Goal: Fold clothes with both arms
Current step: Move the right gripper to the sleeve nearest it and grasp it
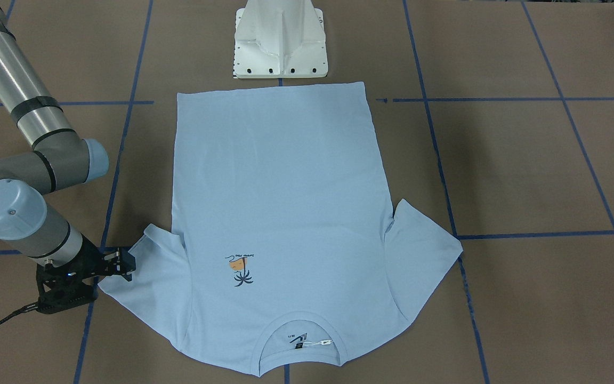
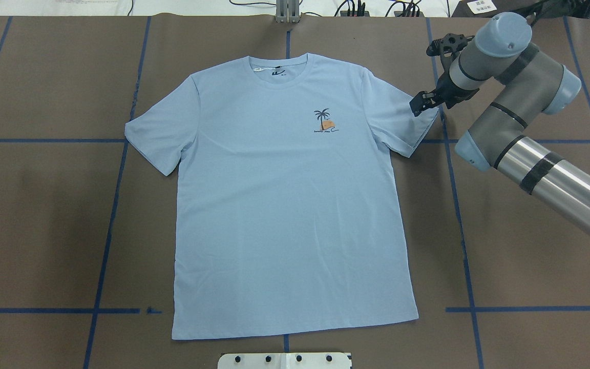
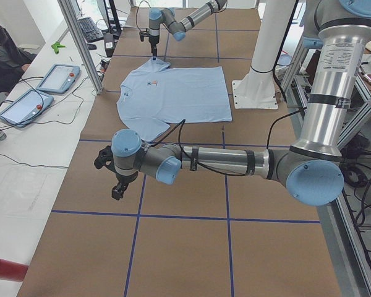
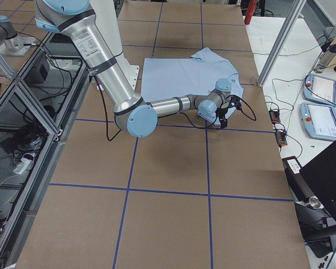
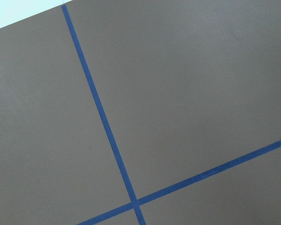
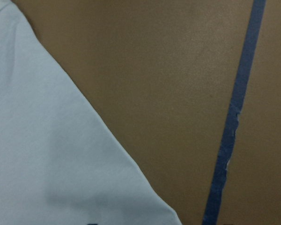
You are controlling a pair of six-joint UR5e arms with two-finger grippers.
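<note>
The light blue T-shirt (image 2: 285, 205) lies flat and spread out, print (image 2: 324, 122) up, collar (image 2: 277, 69) toward the far edge. My right gripper (image 2: 420, 106) is low at the outer edge of the shirt's sleeve (image 1: 147, 266), and its jaws look open over the hem. The right wrist view shows that sleeve (image 6: 47, 154) on the brown table, with no fabric lifted. My left gripper (image 3: 117, 190) hangs over bare table well clear of the shirt (image 3: 173, 93). It shows only in the exterior left view, so I cannot tell its state.
The white pedestal base (image 1: 280, 42) stands just past the shirt's bottom hem. Blue tape lines (image 5: 103, 122) grid the brown table. Two tablets (image 3: 49, 80) and cables lie on a side table, where a person's arm (image 3: 3, 55) rests. Aluminium posts (image 3: 80, 43) stand at that edge.
</note>
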